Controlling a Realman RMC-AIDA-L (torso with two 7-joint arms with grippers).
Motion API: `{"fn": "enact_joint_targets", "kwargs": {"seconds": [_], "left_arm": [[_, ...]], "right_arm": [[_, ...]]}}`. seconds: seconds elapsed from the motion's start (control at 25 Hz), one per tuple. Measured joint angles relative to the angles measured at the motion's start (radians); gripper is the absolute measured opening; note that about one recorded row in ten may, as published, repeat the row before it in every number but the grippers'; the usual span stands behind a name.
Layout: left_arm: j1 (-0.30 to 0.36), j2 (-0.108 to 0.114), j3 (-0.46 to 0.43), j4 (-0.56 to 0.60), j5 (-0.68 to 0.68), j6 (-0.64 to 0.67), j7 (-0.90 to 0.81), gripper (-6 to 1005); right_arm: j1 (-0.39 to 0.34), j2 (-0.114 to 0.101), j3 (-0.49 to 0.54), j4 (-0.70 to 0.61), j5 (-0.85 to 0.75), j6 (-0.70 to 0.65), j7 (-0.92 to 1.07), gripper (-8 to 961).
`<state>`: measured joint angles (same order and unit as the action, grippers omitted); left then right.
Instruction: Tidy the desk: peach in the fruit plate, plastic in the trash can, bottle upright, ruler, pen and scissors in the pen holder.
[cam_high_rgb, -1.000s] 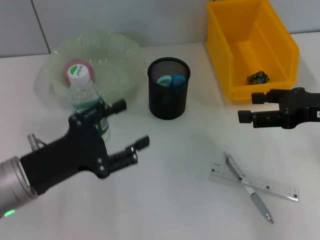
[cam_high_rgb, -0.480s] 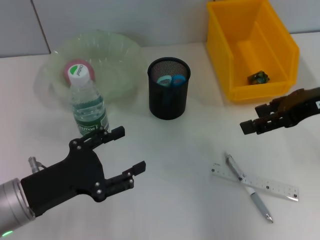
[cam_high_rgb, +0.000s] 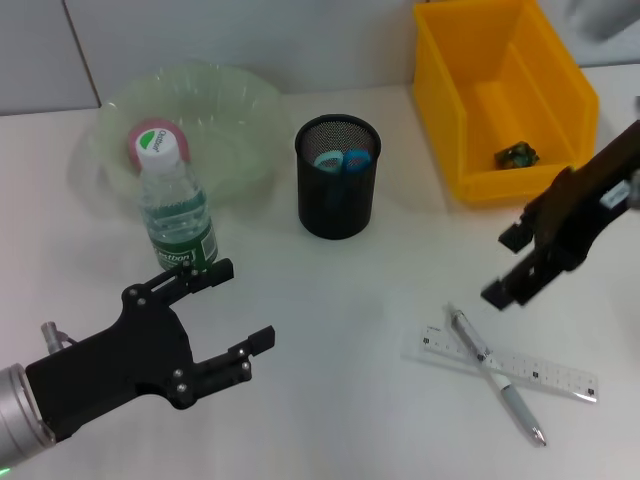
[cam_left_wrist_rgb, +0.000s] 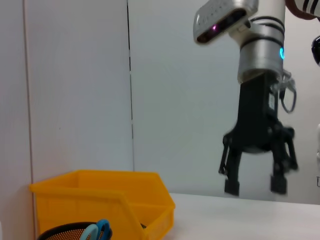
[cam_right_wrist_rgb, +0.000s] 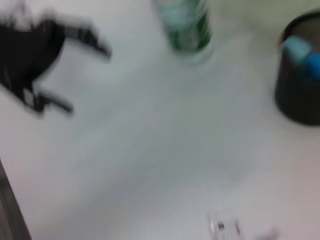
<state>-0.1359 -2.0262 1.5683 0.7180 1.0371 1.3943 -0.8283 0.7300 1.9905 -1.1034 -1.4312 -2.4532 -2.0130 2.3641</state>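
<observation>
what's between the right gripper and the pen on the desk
Nothing: in the head view only bare white desk separates the open right gripper from the pen, which lies crossed over the ruler.

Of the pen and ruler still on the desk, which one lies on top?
The pen lies on top: its silver barrel crosses over the clear ruler, which lies flat on the desk beneath it, below the right gripper.

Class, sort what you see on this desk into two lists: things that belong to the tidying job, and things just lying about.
Part of the job:
bottle, upright
peach in the fruit plate
scissors in the pen holder
pen lying crossed over the ruler
plastic in the trash can

Just lying about:
nothing that I can see
</observation>
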Motion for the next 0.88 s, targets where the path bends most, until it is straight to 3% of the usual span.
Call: {"fn": "enact_joint_targets", "kwargs": {"seconds": [0.16,0.24,0.56,0.88], "left_arm": [[-0.001,0.001,-0.005,-0.005,0.000,0.016,-0.002,796],[-0.001,0.002,-0.005,-0.011,0.000,0.018,-0.002,796],[-0.001,-0.005,-0.007,-0.040,0.000,0.023,0.005,795],[-0.012,-0.020,-0.020,-0.083,0.000,0.029,0.041,796]], "right_arm": [[0.006,0.062,-0.118,-0.062,-0.138,0.007,-0.038,832],[0.000,0.084,-0.160,-0.093,-0.186,0.020,-0.045,832],[-0.067,0.094,-0.315,-0.103,-0.201,0.137,-0.003,833],[-0.104,0.094,-0.353,-0.052,-0.166,0.233,-0.003,831]]}}
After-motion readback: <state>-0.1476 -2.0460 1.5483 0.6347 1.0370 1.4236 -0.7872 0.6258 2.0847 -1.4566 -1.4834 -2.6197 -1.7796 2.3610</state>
